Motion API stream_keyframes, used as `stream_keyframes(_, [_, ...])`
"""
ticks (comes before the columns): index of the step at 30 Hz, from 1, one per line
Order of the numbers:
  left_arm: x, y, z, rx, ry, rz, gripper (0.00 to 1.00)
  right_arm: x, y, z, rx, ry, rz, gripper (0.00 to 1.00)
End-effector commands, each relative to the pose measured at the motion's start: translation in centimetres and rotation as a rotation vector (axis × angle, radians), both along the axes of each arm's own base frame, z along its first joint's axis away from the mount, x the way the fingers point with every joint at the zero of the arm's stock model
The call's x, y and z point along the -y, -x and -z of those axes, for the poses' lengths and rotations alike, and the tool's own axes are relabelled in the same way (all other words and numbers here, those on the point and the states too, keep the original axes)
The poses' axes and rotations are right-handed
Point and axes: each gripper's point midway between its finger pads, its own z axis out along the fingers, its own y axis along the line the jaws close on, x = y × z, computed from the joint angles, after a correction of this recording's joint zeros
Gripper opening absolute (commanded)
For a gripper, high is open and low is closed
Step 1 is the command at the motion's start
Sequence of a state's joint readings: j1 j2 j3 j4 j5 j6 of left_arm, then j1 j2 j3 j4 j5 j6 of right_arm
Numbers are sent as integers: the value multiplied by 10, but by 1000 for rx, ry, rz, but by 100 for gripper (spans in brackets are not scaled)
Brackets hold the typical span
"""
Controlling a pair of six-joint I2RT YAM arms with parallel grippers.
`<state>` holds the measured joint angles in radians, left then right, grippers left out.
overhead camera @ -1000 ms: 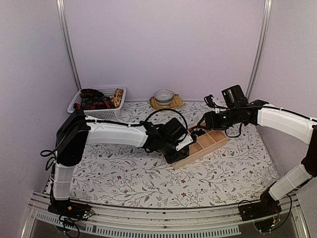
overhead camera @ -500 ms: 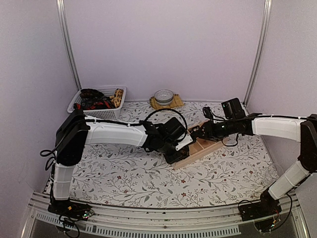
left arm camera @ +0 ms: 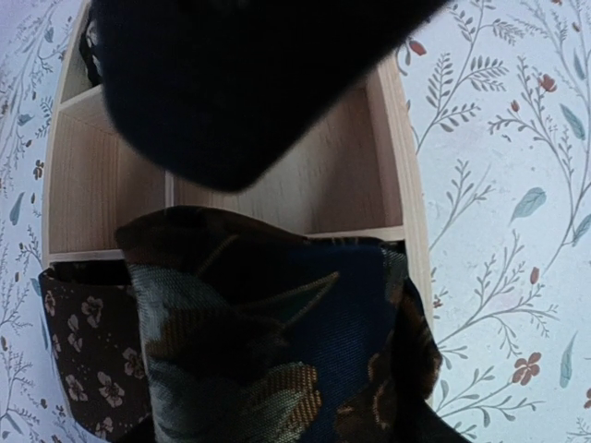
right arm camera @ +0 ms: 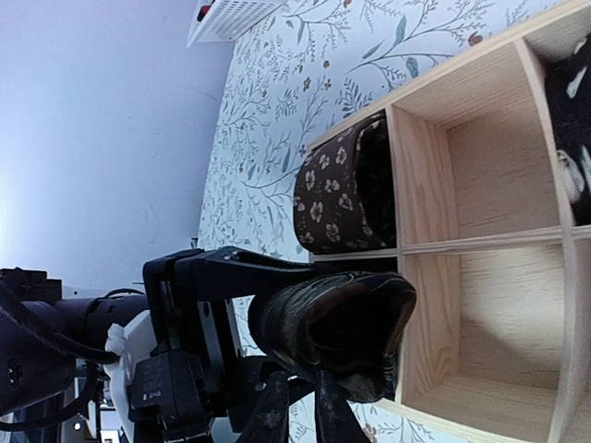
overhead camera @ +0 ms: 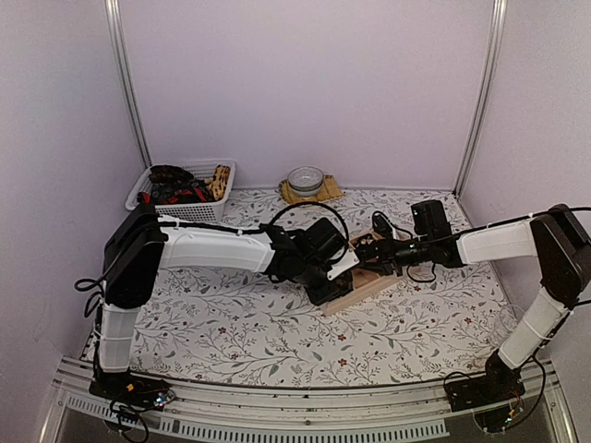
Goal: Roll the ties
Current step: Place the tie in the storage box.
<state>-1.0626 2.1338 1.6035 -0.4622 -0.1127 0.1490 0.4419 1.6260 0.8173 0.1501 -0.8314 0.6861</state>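
Over the floral-clothed table (overhead camera: 231,323), the right arm (overhead camera: 489,242) has been lowered and stretched leftward within the last second. The right gripper (overhead camera: 362,249) is now set against the wooden compartment box (overhead camera: 355,295), facing the left gripper (overhead camera: 334,275). Its jaws have been drawn fully together in that time, and nothing can be confirmed between them.

The left arm (overhead camera: 222,249) has not been moved. Its gripper is kept about half open and clamped on a rolled tie (right arm camera: 337,332), dark blue-green with tan figures. This roll is held at the mouth of an end compartment, just beside 1 brown flowered roll (right arm camera: 337,185) already lodged there. Rolling of this tie is judged finished and seating under way, with the right gripper probably brought in to tuck or steady it.

More ties (overhead camera: 171,183) lie in the white basket (overhead camera: 199,214), too small to be counted. The upper left-wrist view is blotted out by a black blurred mass (left arm camera: 240,83) that cannot be identified. A 3rd roll (right arm camera: 574,138), dark with white marks, is cut off at the frame edge. The right gripper's tips are cropped, so contact with the fabric cannot be told.
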Motion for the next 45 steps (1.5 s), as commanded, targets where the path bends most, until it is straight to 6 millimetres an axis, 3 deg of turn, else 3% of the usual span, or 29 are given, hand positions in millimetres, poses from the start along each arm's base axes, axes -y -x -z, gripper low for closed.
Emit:
stream_keyframes(1, [-1,8,-15,-18,28,25,56,-9,4,9,-68,-83,-49,11])
stream_keyframes(23, [-3,7,-7,-23,7,22,55,-36,19,2,-161,-270,-146,11])
stream_keyframes(32, [-1,7,-9,-18,14,27,55,-55,31,31,-239,-210,-176,11])
stream_keyframes(45, [3,0,-23,10,47,19,57,-44,38,81,-259,0,-119,11])
